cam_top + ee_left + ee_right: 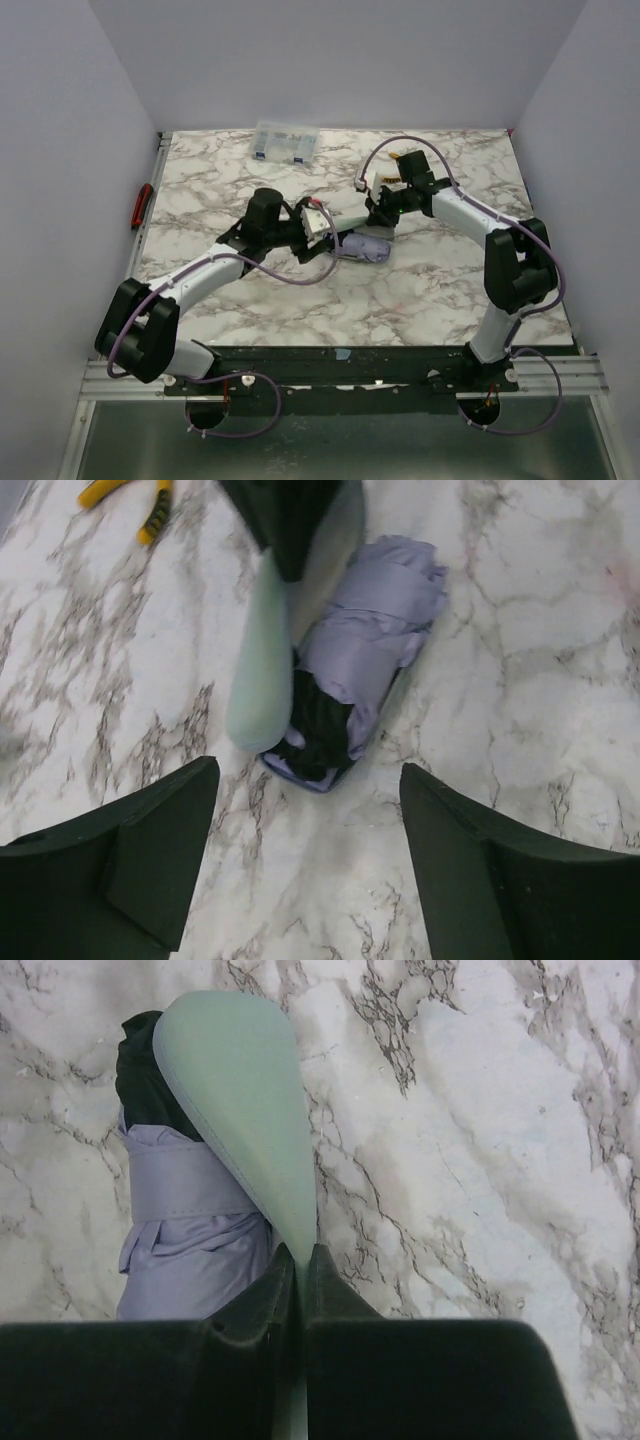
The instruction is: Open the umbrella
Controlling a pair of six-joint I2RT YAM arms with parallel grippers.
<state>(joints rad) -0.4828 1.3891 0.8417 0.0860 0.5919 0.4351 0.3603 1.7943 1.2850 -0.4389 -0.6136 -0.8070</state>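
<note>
Umbrella (365, 630): folded, strap (185, 1195) around it, flat at table (420, 290) centre, long axis 7-to-1 o'clock in my left wrist view.
Left gripper (305, 780): fingers wide, empty; umbrella's dark end just ahead at 12 o'clock.
Right gripper (215, 1060): fingers pressed together, holding a pale green flat piece; umbrella alongside at 9 o'clock, seemingly touching.

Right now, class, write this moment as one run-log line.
umbrella: folded, lying on table, strap around it | left gripper: open, facing its end | right gripper: shut, tip beside it | task: not yet opened
</note>
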